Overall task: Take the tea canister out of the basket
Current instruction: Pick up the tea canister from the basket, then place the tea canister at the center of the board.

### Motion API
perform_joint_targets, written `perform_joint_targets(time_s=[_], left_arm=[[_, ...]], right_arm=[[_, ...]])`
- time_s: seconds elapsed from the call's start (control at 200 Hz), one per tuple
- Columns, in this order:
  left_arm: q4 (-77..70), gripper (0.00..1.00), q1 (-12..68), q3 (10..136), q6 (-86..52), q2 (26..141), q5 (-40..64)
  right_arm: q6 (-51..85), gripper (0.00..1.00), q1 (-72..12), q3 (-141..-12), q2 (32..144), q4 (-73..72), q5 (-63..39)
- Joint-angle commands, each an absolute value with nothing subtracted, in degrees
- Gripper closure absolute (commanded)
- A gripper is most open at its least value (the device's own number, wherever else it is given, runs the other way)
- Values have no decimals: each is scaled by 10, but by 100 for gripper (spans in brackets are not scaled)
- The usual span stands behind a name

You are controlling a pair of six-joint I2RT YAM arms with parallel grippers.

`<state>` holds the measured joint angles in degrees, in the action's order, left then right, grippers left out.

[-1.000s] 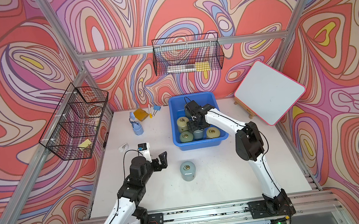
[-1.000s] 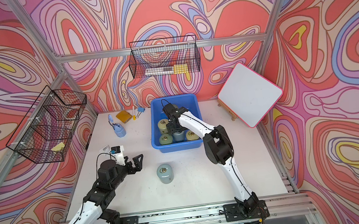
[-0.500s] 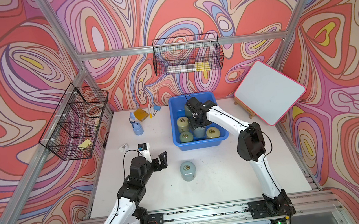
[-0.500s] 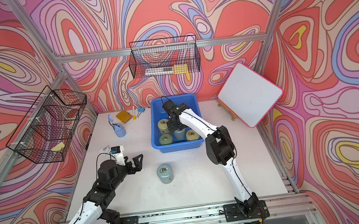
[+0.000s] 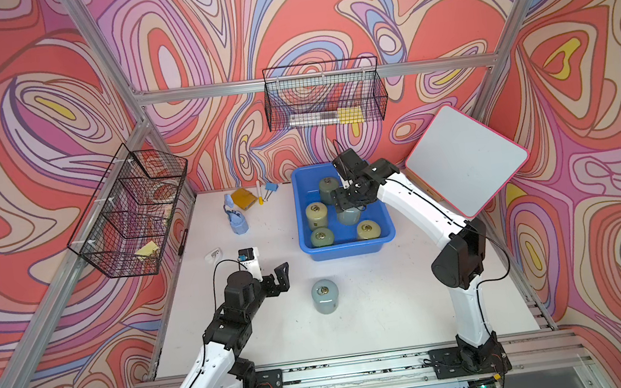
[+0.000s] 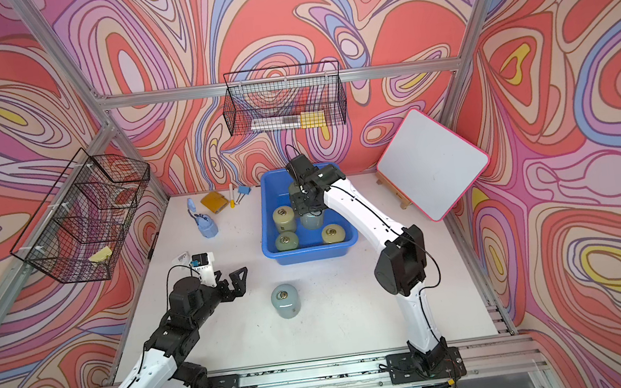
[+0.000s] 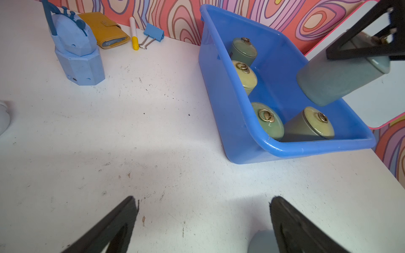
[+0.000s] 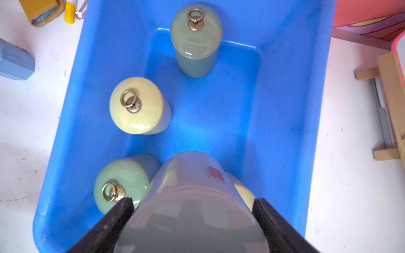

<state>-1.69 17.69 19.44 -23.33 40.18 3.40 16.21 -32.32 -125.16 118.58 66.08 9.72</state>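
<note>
While the right gripper (image 5: 351, 206) is clamping its jaws on either side of a grey-blue tea canister (image 7: 337, 78), it is holding that canister up over the blue basket (image 5: 345, 250), clear of the tub's floor. Below it, four more canisters (image 8: 137, 105) are standing inside the basket. The left gripper (image 7: 203, 202) is hovering above the white table (image 5: 374, 315) with its jaws spread wide, grasping nothing, near another canister (image 5: 324, 296) that is standing upright on the tabletop in front of the basket.
</note>
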Motion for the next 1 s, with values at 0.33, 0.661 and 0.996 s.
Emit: perform_joint_targets(time_s=[0.33, 0.661, 0.996], left_arm=[[-11, 1, 178, 204, -227, 384, 30], [-14, 1, 178, 205, -227, 390, 32], [-12, 1, 178, 202, -222, 384, 26]], right_arm=[[196, 35, -360, -1134, 1036, 663, 104], [265, 35, -455, -967, 917, 638, 136], [336, 35, -519, -832, 860, 598, 145]])
